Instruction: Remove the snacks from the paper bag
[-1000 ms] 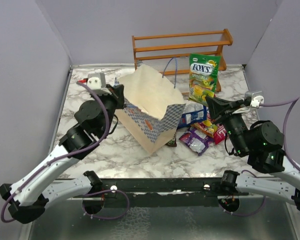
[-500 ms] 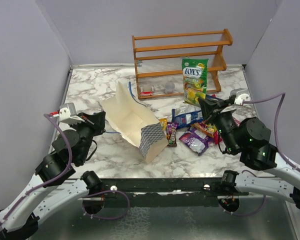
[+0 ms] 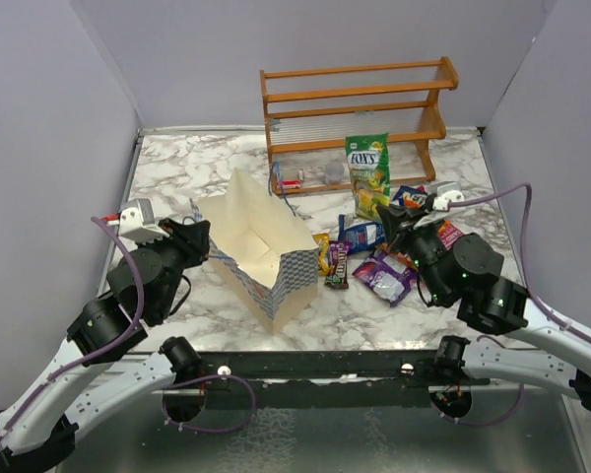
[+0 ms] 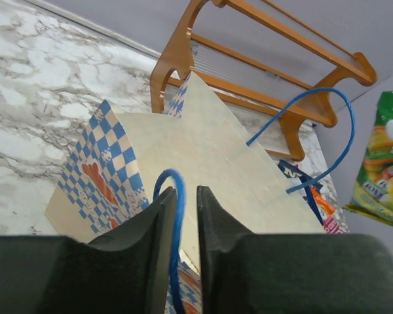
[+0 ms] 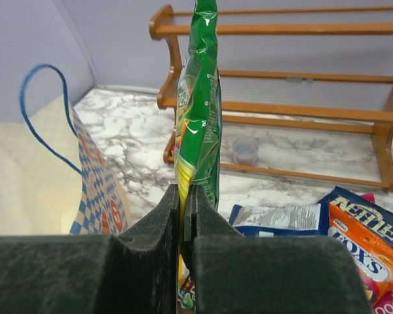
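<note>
The left arm works at the paper bag [image 3: 261, 246], open-mouthed, left of middle on the table [image 3: 177, 168].
Right gripper [image 5: 185, 190] pinches the green-yellow packet [image 5: 200, 98] upright; left gripper [image 4: 187, 193], fingers slightly parted, straddles a blue cord handle [image 4: 167, 176].

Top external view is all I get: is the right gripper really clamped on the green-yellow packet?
Observer: Yes. The right wrist view shows the right gripper shut on the green-yellow packet near its lower end.
Operator: Is the left gripper gripping the paper bag?
Observer: Seemingly not. Its jaws stand slightly apart; the bag's blue cord handle runs through the gap, unpinched.
Operator: What lies beyond the right wrist?
Observer: An orange packet lying flat beside a silver-blue packet.
</note>
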`<action>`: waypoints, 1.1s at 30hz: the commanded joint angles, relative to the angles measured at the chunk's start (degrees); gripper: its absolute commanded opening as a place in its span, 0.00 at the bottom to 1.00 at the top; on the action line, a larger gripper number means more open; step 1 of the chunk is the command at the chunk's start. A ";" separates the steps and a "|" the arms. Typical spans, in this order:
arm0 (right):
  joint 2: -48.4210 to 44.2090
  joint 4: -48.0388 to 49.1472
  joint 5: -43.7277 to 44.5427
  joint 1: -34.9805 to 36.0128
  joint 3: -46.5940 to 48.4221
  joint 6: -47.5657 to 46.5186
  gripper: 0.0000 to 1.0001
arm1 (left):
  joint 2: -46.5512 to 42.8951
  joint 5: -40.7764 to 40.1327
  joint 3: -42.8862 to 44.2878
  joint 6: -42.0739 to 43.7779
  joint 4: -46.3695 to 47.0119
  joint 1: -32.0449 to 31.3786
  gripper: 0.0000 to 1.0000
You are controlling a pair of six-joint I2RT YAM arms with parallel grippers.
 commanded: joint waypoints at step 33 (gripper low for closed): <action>25.94 -2.94 -57.89 -38.30 -6.44 27.08 0.01 | 27.17 9.33 38.20 31.23 1.98 0.13 0.99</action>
